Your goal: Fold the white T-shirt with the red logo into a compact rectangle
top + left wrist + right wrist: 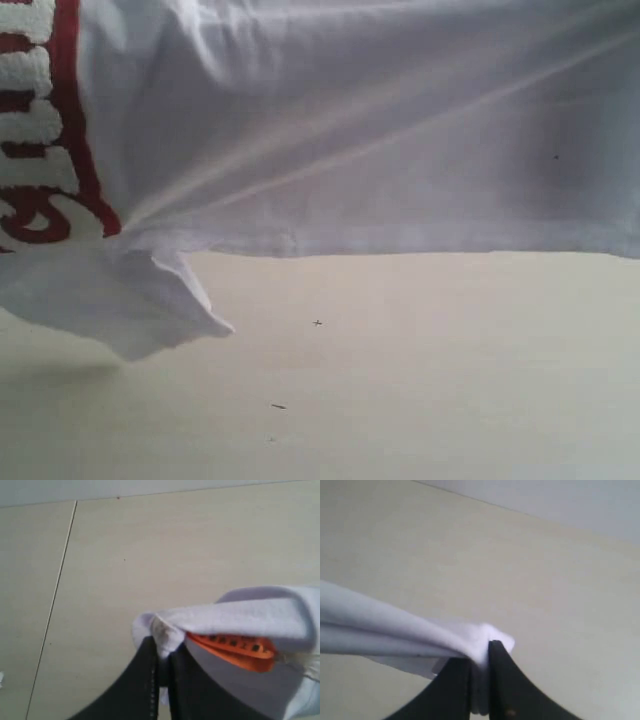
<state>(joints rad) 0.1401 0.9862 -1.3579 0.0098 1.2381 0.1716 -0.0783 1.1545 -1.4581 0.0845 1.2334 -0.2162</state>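
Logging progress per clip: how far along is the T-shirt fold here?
Done: the left tool is shut on the white T-shirt beside its red logo; the right tool pinches another edge. In hand: the shirt hangs stretched above the table, red logo showing. Left: no compact rectangle yet.

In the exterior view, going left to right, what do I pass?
Logo → drooping flap of cloth just below it → plain stretch of the T-shirt out to the right edge; the table runs beneath all of it.
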